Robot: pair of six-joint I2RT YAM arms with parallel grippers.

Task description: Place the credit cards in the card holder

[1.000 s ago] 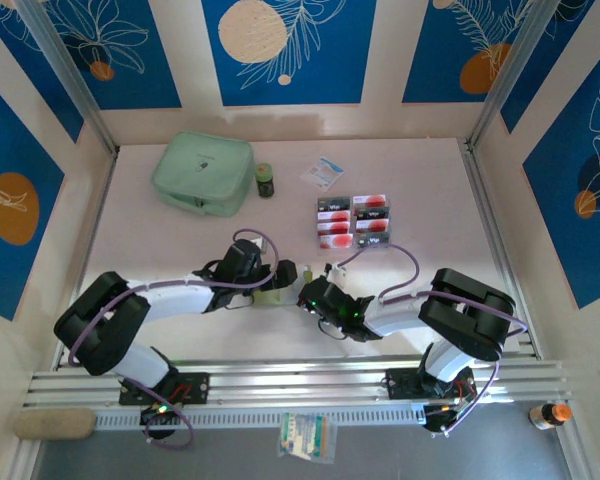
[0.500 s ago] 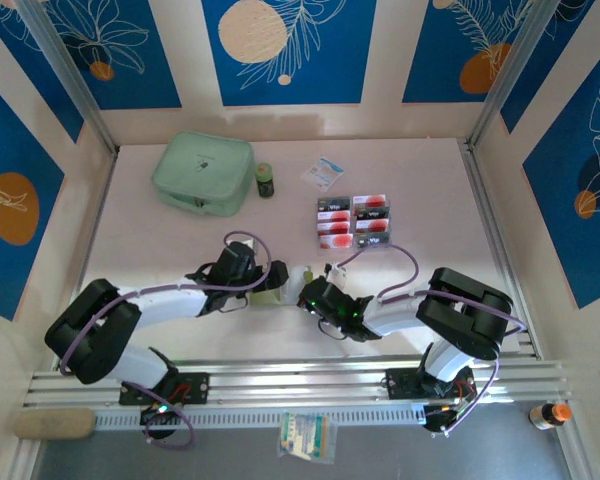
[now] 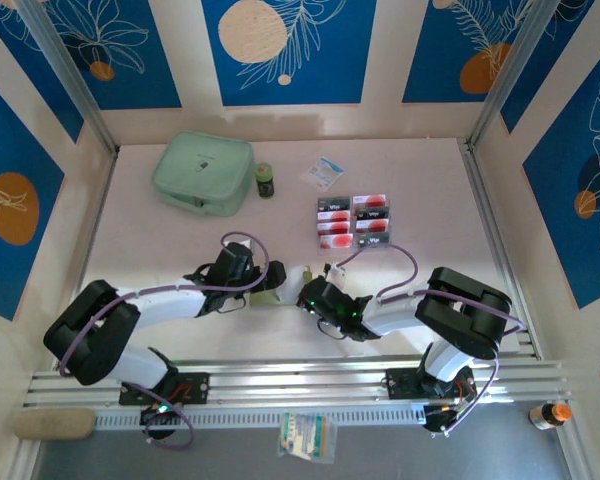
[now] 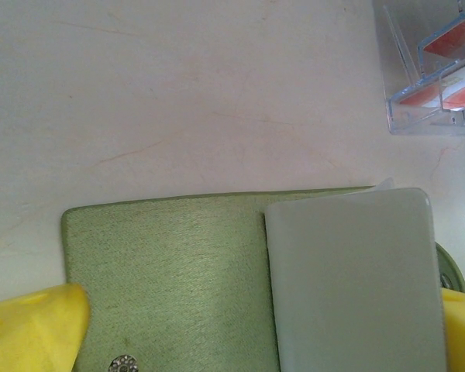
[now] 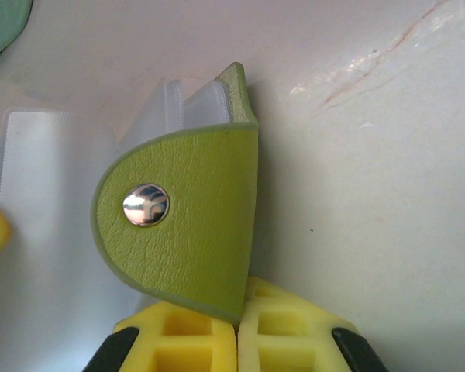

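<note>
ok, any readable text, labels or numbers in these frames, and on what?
Nothing can be read as text.
credit cards: light markings, too small.
white-and-blue sachet: print blurred.
mint pouch: small dark mark, unreadable.
small dark jar: label too small.
packet at the front edge: print blurred.
card holder: no text seen.
</note>
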